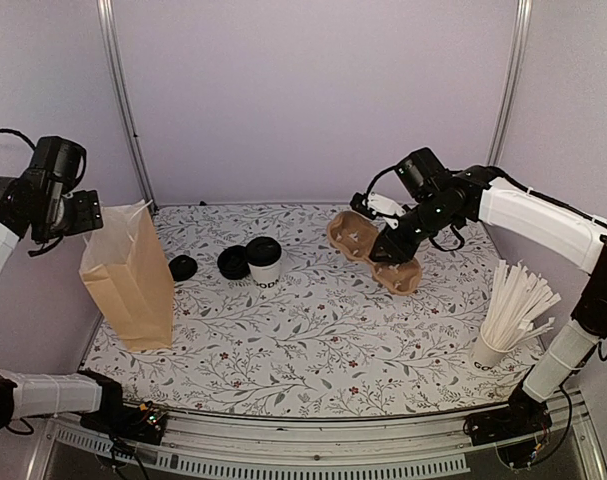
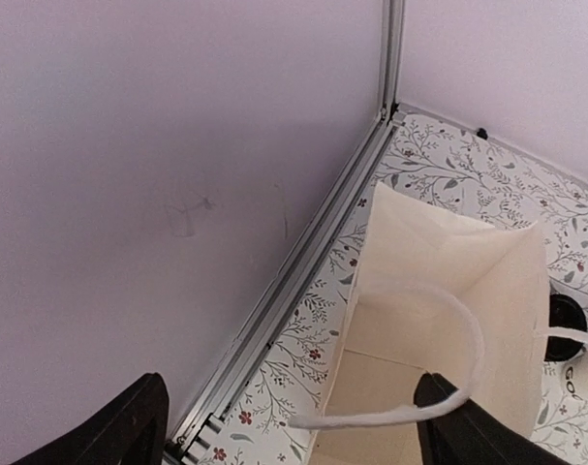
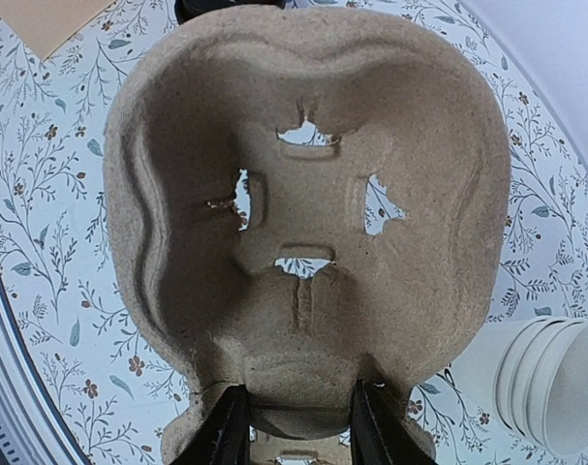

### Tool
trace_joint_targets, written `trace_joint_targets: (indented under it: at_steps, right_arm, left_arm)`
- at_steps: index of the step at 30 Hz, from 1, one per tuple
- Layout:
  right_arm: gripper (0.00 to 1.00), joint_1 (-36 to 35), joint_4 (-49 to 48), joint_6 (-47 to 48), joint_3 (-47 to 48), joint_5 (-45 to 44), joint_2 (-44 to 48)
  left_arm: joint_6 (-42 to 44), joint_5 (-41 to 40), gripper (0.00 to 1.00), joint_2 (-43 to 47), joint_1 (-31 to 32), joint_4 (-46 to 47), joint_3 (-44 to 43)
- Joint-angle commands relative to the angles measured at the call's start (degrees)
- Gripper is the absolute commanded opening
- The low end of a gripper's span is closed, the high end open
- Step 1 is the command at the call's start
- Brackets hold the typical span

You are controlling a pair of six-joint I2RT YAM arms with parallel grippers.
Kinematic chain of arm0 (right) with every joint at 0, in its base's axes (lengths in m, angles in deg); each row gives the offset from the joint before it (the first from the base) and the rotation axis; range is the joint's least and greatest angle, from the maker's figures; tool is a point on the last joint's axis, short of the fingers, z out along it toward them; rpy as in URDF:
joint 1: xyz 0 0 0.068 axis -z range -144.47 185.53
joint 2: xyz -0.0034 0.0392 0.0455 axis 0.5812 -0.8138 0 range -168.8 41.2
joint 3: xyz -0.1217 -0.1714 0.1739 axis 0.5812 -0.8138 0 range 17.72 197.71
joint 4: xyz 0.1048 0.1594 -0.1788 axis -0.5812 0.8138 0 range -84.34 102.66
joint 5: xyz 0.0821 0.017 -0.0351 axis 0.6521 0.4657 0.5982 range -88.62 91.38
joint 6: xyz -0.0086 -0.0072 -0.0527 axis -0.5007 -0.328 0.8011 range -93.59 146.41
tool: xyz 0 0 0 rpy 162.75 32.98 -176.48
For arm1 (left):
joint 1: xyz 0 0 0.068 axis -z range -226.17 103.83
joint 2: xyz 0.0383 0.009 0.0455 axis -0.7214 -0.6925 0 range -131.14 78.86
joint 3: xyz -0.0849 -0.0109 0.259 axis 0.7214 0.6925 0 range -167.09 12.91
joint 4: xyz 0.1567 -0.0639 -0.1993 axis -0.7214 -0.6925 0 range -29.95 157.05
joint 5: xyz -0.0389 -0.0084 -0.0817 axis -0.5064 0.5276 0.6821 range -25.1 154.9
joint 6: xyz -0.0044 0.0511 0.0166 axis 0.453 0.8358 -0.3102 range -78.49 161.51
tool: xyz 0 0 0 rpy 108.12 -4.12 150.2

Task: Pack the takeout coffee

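Note:
The takeout coffee [image 1: 264,261], a white paper cup with a black lid, stands upright mid-table. My right gripper [image 1: 385,243] is shut on a brown pulp cup carrier [image 1: 350,235] and holds it tilted above the table. In the right wrist view the gripper [image 3: 298,426] pinches the carrier's [image 3: 303,194] near ridge between both fingers. My left gripper [image 1: 95,215] hovers over the open top of a brown paper bag [image 1: 129,276]. In the left wrist view the gripper [image 2: 294,431] is wide open above the bag [image 2: 439,320], with the white handle [image 2: 468,339] touching its right finger.
Two loose black lids [image 1: 233,262] [image 1: 183,267] lie left of the coffee. A white cup of white straws [image 1: 513,305] stands front right. A stack of lidless white cups [image 3: 555,383] lies nearby.

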Motion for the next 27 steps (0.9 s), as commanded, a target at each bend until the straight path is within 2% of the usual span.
trace_joint_targets:
  at_steps: [1,5,13,18,22,24,27]
  right_arm:
    - [0.35,-0.08,-0.9,-0.08,-0.38,2.04,1.15]
    - [0.35,-0.01,-1.18,-0.08,-1.1,2.09,1.64]
    - [0.35,-0.08,-2.07,0.01,-2.22,2.33,1.66]
    - [0.35,-0.01,-1.82,0.01,-0.65,3.01,0.67]
    - [0.35,-0.01,-1.4,0.22,0.23,2.9,0.56]
    - [0.35,-0.02,-1.37,0.39,0.66,2.38,0.8]
    - [0.35,0.0,-1.38,0.77,1.37,1.92,1.16]
  left_arm:
    - [10.5,15.73,0.91,-2.61,-9.28,10.35,2.54]
    - [12.91,22.71,0.89,-5.84,-14.47,13.65,3.6]
    - [14.1,23.93,0.88,-6.31,-16.54,15.09,3.59]
    - [13.36,26.59,0.74,-7.42,-17.6,15.09,5.59]
    - [12.76,25.61,0.67,-8.08,-17.89,14.56,7.34]
    - [12.84,25.58,0.58,-8.17,-17.99,14.56,7.92]
    - [12.29,25.97,0.5,-7.63,-17.96,14.45,8.23]
